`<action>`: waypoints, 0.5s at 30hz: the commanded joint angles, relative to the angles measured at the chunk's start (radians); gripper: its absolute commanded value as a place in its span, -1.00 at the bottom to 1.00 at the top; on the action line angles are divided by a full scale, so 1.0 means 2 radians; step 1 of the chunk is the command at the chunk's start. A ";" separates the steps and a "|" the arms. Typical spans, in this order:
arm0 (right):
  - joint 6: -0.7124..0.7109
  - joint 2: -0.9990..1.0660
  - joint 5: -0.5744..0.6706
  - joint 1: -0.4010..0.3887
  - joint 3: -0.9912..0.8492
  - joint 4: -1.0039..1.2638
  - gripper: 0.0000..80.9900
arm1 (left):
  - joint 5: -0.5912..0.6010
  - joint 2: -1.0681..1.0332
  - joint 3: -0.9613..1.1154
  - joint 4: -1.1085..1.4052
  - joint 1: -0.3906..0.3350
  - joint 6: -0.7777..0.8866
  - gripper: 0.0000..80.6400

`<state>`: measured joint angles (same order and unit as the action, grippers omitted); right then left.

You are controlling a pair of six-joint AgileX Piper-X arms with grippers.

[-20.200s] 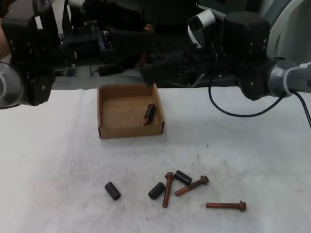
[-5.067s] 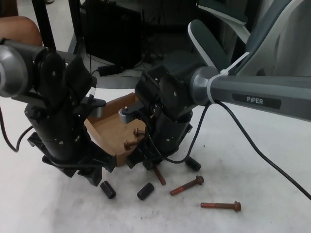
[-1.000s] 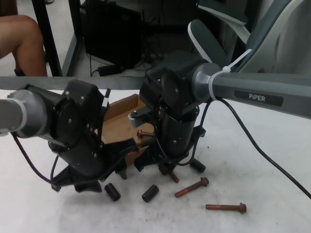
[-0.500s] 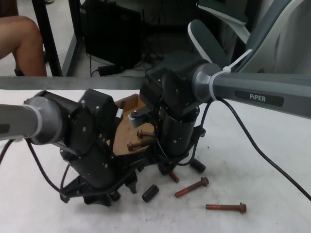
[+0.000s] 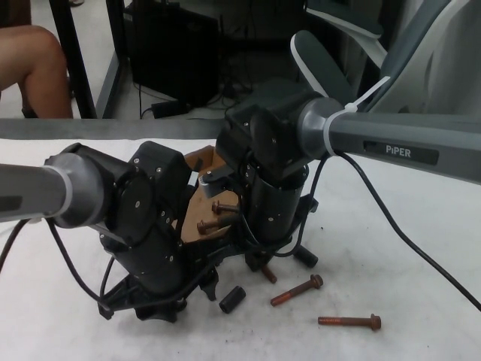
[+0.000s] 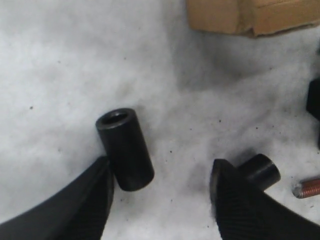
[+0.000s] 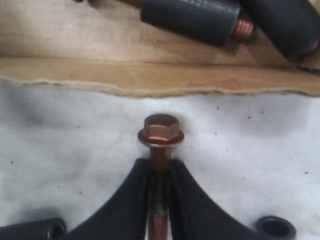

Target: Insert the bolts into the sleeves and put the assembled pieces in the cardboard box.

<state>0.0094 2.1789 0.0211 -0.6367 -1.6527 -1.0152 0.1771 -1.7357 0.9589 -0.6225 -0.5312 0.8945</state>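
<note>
Left arm's swung in lower beside the right one. Its claw (image 6: 160,172) is spread over the counter (image 6: 60,60), black sleeve (image 6: 125,149) lying off-centre by one finger. Right claw (image 7: 160,172) pinches a bolt (image 7: 161,131) by the shank, just outside the cardboard box (image 7: 150,75). I'd centre that sleeve before closing, or it'll probably roll.

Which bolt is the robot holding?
The bolt pinched in the right gripper, beside the box. The loose bolts lie untouched on the bench.

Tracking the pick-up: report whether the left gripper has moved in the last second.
Yes. In the high view the left gripper has shifted right, toward the short black cylindrical sleeve that has stayed put on the bench.
</note>
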 commanded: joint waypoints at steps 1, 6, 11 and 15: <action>-0.009 0.016 0.014 0.000 0.010 0.003 -0.97 | -0.026 -0.005 0.000 0.006 -0.003 0.002 0.36; -0.009 0.016 0.014 0.000 0.010 0.003 -0.97 | -0.028 -0.005 0.000 0.006 -0.001 0.014 0.36; -0.009 0.016 0.014 0.000 0.010 0.003 -0.97 | -0.028 -0.005 0.000 0.006 -0.001 0.022 0.22; -0.009 0.016 0.014 0.000 0.010 0.003 -0.97 | -0.028 -0.005 0.000 0.010 -0.001 0.022 -0.04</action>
<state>0.0000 2.1789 0.0211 -0.6367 -1.6527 -1.0152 0.1445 -1.7357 0.9589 -0.6140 -0.5337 0.9318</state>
